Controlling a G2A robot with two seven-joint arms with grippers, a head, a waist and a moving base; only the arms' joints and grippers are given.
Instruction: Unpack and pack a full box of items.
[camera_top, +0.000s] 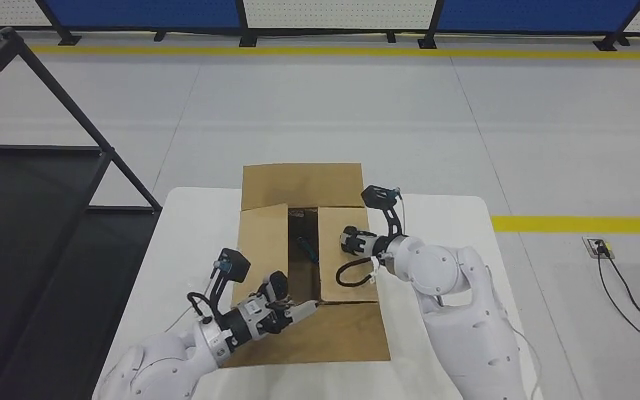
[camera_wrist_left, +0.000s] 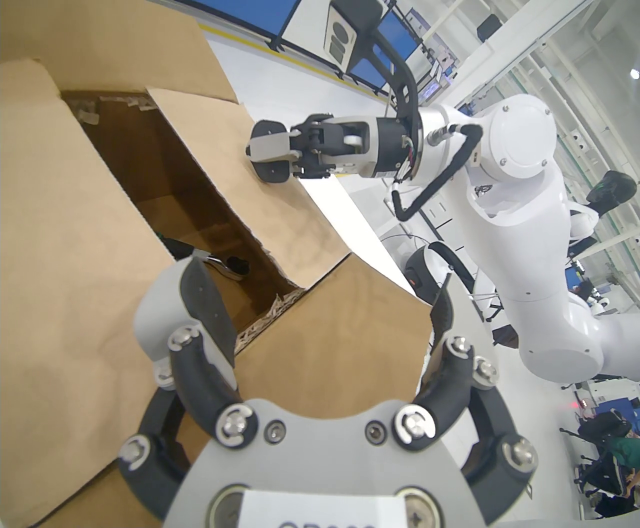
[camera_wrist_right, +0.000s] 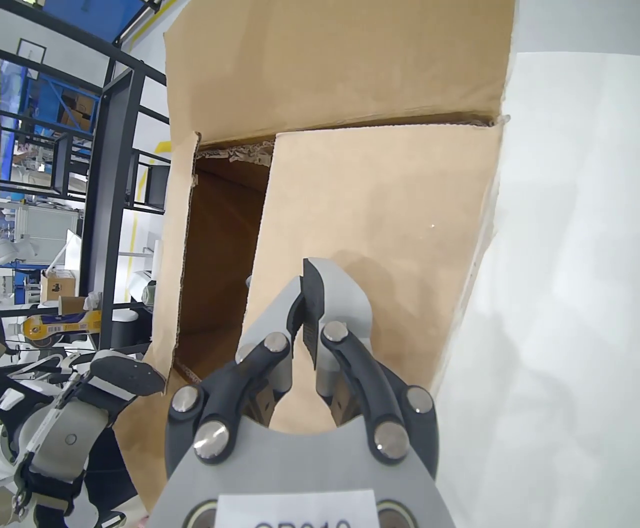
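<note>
One box (camera_top: 300, 186), two grippers. Left gripper (camera_wrist_left: 317, 290) gapes around a flap (camera_wrist_left: 325, 360); right gripper (camera_wrist_right: 307, 280), pinched together, rests on another. Left wrist view sees a dark thing (camera_wrist_left: 232, 264) inside.

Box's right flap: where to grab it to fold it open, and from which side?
Probably best to grip the right flap by its free long edge, coming from the dark gap side, one finger under and one over. It lies nearly flat, hinged at the outer wall, so only that edge has room beneath. The right gripper sits shut on top.

A cardboard box (camera_top: 300, 185) sits open on the white table (camera_top: 190, 230), with the left gripper (camera_top: 303, 309) and right gripper (camera_top: 347, 240) over it.
</note>
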